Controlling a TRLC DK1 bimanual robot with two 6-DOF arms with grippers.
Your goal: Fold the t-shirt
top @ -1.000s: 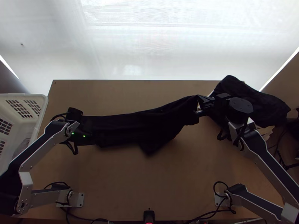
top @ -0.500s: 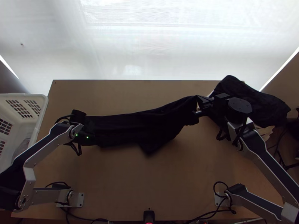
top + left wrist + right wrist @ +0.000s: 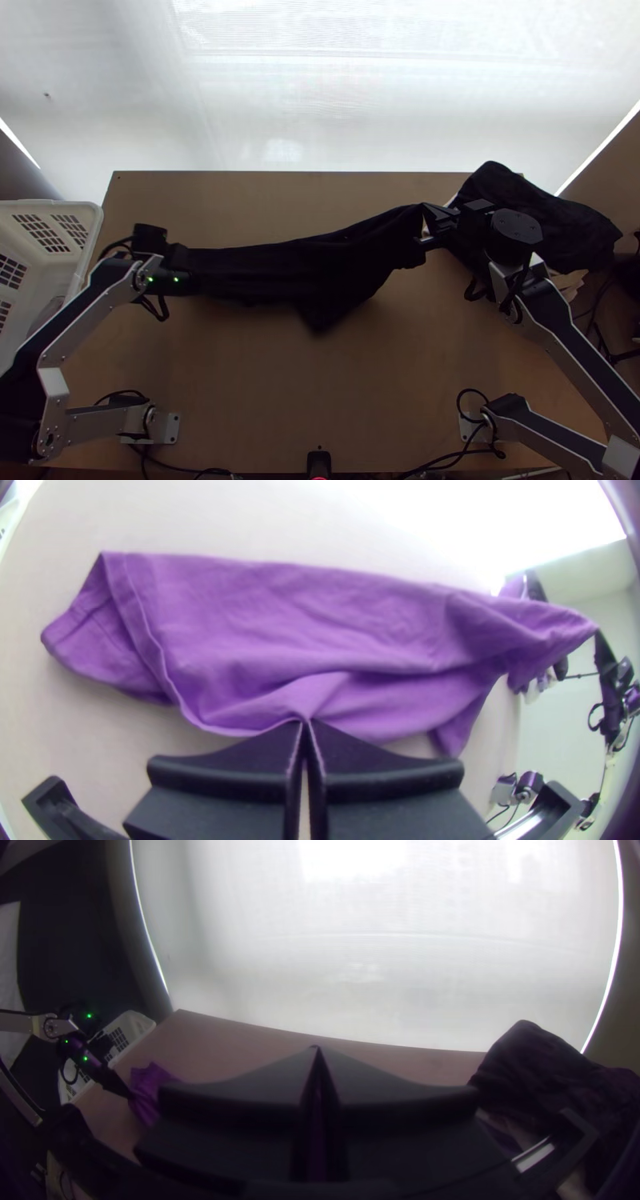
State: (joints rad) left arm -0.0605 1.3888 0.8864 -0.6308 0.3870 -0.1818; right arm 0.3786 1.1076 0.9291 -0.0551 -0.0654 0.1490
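One t-shirt [image 3: 296, 276], drawn into a long, creased strip across the surface [image 3: 320, 384]. Left gripper [image 3: 306, 721]: jaws closed on its edge, just shifted outward and toward the far side; probably tensioning for a fold. Right gripper [image 3: 316, 1051]: jaws closed on the opposite end, unmoved. One white basket [image 3: 90, 214], left side; contents, something pale, indistinct.

Silver arms [image 3: 580, 352] — black cables [image 3: 164, 312], green lights [image 3: 150, 279].
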